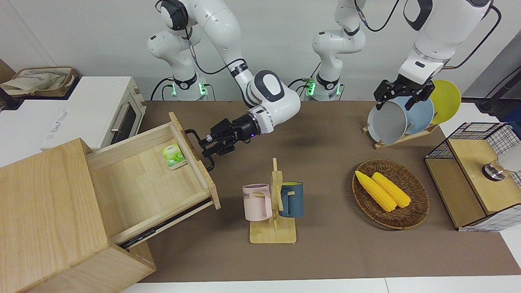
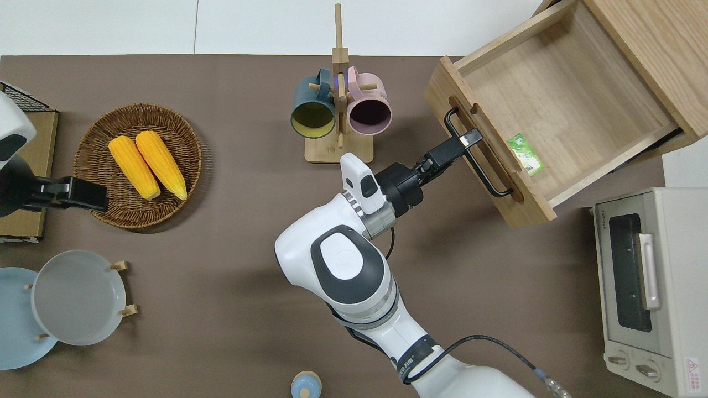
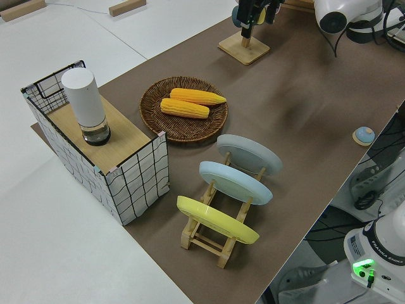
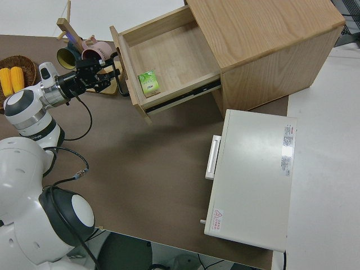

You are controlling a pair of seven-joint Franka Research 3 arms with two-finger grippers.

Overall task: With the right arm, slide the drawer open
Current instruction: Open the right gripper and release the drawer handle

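So the wide, shallow light-wood drawer (image 2: 558, 105) is pulled well out of the big pale wooden box (image 1: 49, 219), at the right arm's end of the table. The right arm's black-fingered gripper (image 2: 463, 141) sits at the black metal bar handle (image 2: 477, 160); can't tell if it's clamped. In the overhead view the drawer lies at about 2 o'clock from the gripper, and the bar runs 11 to 5 across that line. The left arm is parked. Readable writing: "ME" on the pink mug (image 1: 257, 202), and "FRANKA EMIKA" on an arm's base.
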